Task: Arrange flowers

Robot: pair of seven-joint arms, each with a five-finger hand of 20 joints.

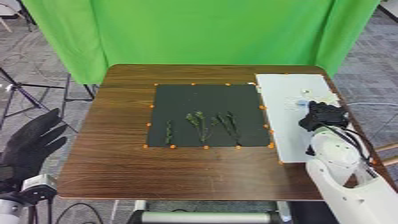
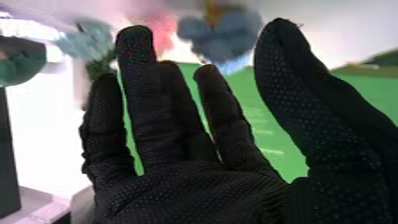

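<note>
The right hand, gloved in black fabric [image 1: 325, 116], is positioned over the long white rectangular sheet [image 1: 289, 131] at the right side of the brown wooden table [image 1: 102, 150]. Its fingers are extended and slightly parted, with the thumb set well away from them; nothing is gripped. The left hand, in a matching black glove [image 1: 27, 145], is held beside the table's left edge, its fingers likewise straight and nothing grasped.

Beyond the right fingertips, in the right wrist view, a rounded blue bloom [image 2: 218, 37], a soft pink bloom [image 2: 163, 31] and a pale blue-green bloom [image 2: 86, 42] are seen, much blurred; whether any is touched cannot be told. Slender green leafy sprigs [image 1: 197, 121] are laid apart, roughly upright in the head view, on the near half of the black rectangular mat [image 1: 191, 97].

The step in hand is judged to be the selection of a flower to join the greenery. For the next move, one stem should be isolated, pinched gently between thumb and fingers, and carried to the mat.
</note>
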